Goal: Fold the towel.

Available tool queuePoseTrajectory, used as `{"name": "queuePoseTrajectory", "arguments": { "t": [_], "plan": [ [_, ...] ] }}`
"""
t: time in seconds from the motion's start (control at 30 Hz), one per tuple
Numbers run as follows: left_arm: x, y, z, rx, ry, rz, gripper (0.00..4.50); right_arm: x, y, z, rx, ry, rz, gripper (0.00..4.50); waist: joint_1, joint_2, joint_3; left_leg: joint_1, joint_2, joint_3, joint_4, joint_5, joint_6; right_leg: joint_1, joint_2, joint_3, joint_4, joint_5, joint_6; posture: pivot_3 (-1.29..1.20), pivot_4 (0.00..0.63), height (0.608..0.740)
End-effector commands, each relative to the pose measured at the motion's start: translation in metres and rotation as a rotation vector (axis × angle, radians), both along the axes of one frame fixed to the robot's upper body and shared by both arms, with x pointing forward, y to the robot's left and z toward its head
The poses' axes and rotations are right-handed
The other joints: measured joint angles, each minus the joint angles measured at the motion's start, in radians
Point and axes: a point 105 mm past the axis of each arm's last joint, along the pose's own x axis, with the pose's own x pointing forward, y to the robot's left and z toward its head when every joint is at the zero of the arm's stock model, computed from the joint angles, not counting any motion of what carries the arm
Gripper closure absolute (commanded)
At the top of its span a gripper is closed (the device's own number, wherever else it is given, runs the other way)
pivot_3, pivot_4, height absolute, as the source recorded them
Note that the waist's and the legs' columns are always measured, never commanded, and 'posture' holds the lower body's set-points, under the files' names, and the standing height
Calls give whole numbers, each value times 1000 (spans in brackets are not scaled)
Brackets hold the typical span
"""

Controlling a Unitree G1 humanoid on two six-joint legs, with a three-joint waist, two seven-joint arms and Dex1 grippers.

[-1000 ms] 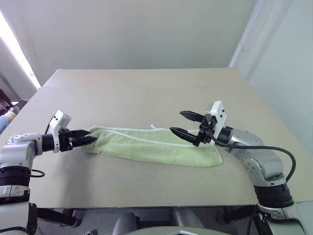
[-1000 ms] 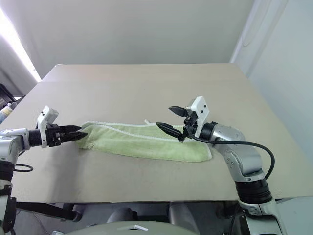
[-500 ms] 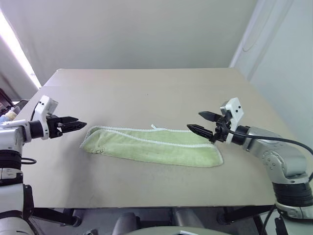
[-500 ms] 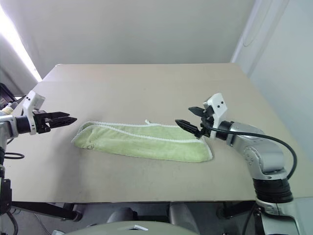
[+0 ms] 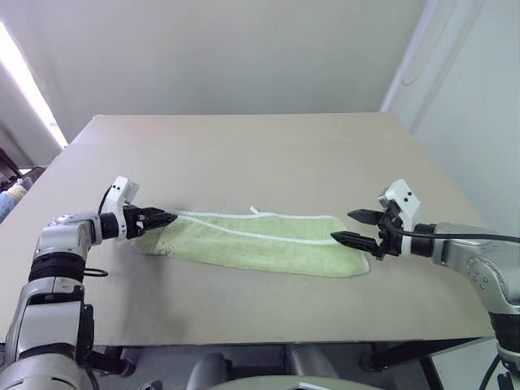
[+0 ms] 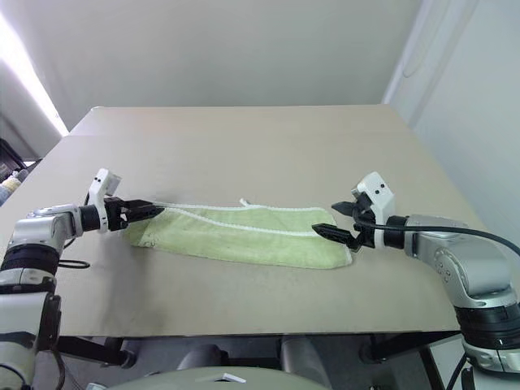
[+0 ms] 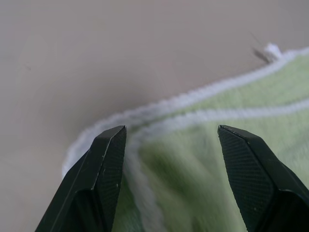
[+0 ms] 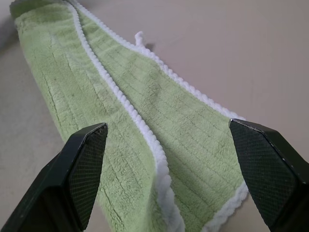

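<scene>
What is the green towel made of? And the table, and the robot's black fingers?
The towel looks like soft, fluffy terry cloth with ribbed pile and white stitched edging. The table seems a smooth, matte beige board, maybe laminate. The right gripper's fingers look like hard black plastic with crosshatched pads.

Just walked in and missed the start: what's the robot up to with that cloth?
It is folding a light green towel, which lies on the table already folded into a long strip. The left gripper is open at the strip's left end, and the right gripper is open at its right end. Neither holds the towel at this moment, so the next fold has not begun.
</scene>
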Motion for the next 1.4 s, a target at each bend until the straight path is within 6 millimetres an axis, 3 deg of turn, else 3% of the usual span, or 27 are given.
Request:
{"name": "queuePoseTrajectory", "arguments": {
  "t": [0.03, 0.47, 0.57, 0.8, 1.2, 1.4],
  "plan": [
    [5, 0, 2, 25, -10, 2, 1304, 1, 3, 8, -17, -43, 9, 298, -2, 0, 0, 0, 0, 0, 0, 0, 0, 0, 0, 0, 0, 0, 0, 0, 0, 712],
    [-8, 4, -6, 185, -16, -143, 1304, 0, -2, -3, -58, -41, -14, 298, -1, 0, 0, 0, 0, 0, 0, 0, 0, 0, 0, 0, 0, 0, 0, 0, 0, 712],
    [-7, 4, -7, 197, -33, -151, 1902, 1, -1, -5, -61, -48, -17, 251, 0, 0, 0, -1, 0, 0, 0, 0, 0, 0, 0, 0, -1, 0, 0, 0, 0, 712],
    [-6, 1, 3, 184, -69, -183, 4340, 3, -3, -8, -68, -55, -25, 251, 0, 0, 0, -1, 0, 0, 0, 0, 0, 0, 0, 0, -1, 0, 0, 0, 0, 712],
    [2, 13, 34, 119, -142, -128, 4340, -3, -7, -12, -63, -18, -32, 251, -1, 0, 0, -1, 0, 0, 0, 0, 0, 0, 0, 0, -1, 0, 0, 0, 0, 712],
    [-1, 15, 32, 134, -137, -140, 4340, -8, -8, -20, -61, 39, -35, 251, -1, 0, 0, 0, 0, 0, 0, 0, 0, 0, 0, 0, -1, 0, 0, 0, 0, 712]
  ]
}}
